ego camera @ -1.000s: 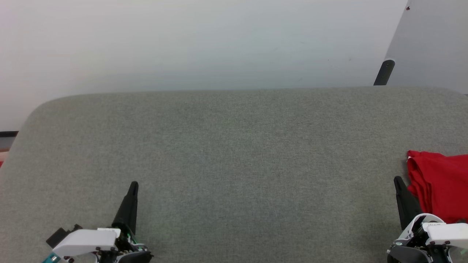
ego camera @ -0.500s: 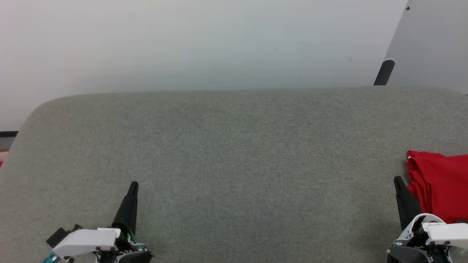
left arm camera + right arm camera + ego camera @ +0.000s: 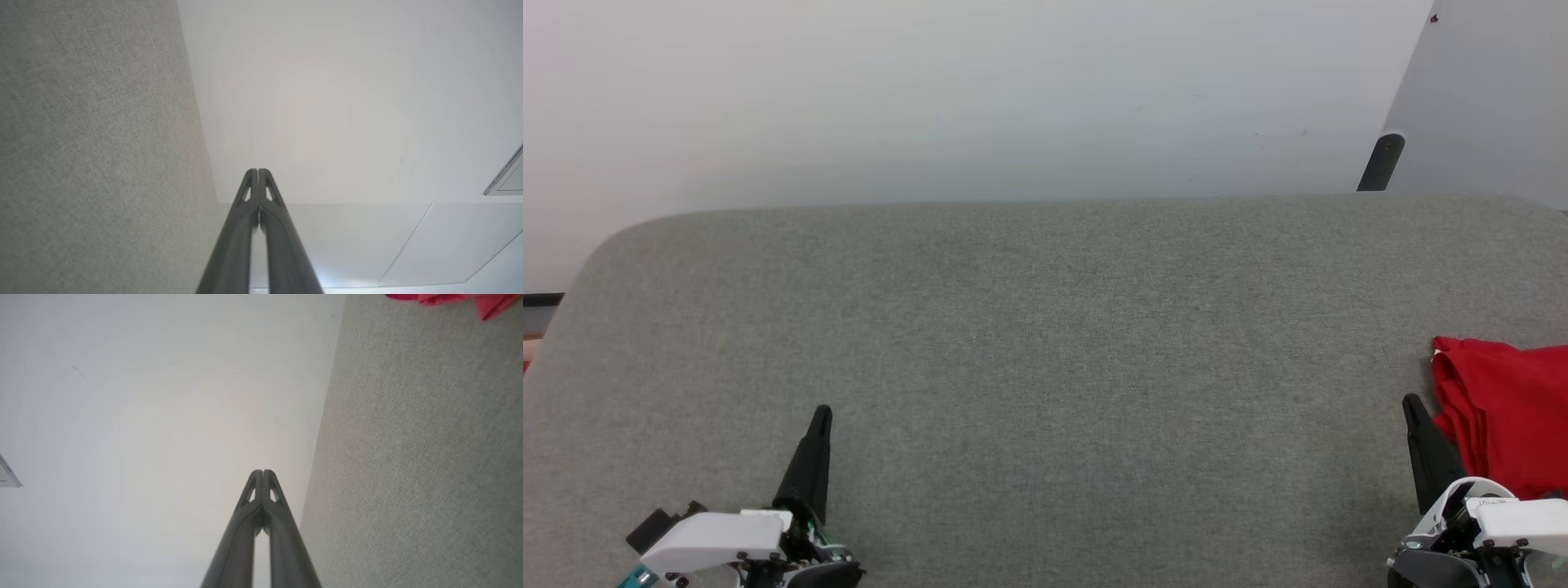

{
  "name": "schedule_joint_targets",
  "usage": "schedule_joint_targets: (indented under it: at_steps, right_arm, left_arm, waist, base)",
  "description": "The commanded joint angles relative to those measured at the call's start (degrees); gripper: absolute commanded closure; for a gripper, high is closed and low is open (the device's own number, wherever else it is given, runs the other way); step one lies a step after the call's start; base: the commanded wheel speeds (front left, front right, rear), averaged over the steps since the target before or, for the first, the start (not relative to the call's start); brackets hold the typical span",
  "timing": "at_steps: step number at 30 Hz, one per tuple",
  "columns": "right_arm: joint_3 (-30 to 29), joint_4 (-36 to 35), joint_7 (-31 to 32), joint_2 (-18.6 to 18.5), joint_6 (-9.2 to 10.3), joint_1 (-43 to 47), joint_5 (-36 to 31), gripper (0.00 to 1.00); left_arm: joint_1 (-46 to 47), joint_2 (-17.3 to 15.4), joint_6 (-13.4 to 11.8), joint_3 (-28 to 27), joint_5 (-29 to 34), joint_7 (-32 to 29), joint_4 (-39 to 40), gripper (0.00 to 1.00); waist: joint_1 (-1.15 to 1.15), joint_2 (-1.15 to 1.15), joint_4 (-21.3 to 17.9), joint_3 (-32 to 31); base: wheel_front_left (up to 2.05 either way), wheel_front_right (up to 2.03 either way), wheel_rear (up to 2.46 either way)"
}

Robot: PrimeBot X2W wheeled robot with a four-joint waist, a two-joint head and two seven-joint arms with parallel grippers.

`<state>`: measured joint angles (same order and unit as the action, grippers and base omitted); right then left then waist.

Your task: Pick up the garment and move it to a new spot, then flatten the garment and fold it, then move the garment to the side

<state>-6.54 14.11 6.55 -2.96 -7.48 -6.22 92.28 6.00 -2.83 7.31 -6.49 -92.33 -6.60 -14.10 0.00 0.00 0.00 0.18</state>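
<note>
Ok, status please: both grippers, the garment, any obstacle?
Left gripper, right gripper: jaws shut, empty. Red cloth garment on grey fabric table, beside right gripper. No obstacle seen.

The right hand [image 3: 262,472] rises from 6 o'clock, its two dark fingers pressed together at the tips. Grey fabric table [image 3: 421,457] spreads toward 3 o'clock; a red jersey [image 3: 490,303] edge peeks at 1 o'clock.

The garment [image 3: 1503,408] lies on the bench [image 3: 1045,343], far to the right, and runs out of the head view. The right gripper [image 3: 1408,403] is just left of it, at the front. The left gripper [image 3: 822,413] is at the front left, well apart from both. A wall [image 3: 931,98] stands behind the bench.
</note>
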Motion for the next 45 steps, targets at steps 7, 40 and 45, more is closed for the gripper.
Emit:
schedule_joint_targets:
  at_steps: [7,40,45]
  right_arm:
    - [-0.01,0.02,0.03,0.18,-0.02,-0.13,0.24,1.0]
    - [0.0,0.01,0.02,0.18,-0.02,-0.13,0.25,1.0]
    - [0.0,0.01,0.02,0.18,-0.02,-0.13,0.25,1.0]
  left_arm:
    - [0.61,0.03,0.35,-0.15,-0.16,-0.09,-0.04,1.0]
    - [0.6,0.03,0.35,-0.14,-0.17,-0.08,-0.03,1.0]
    - [0.6,0.03,0.35,-0.14,-0.17,-0.08,-0.03,1.0]
  waist:
    - [0.0,0.0,0.0,0.0]
    - [0.0,0.0,0.0,0.0]
    - [0.0,0.0,0.0,0.0]
  base:
    - [0.0,0.0,0.0]
    - [0.0,0.0,0.0]
    - [0.0,0.0,0.0]
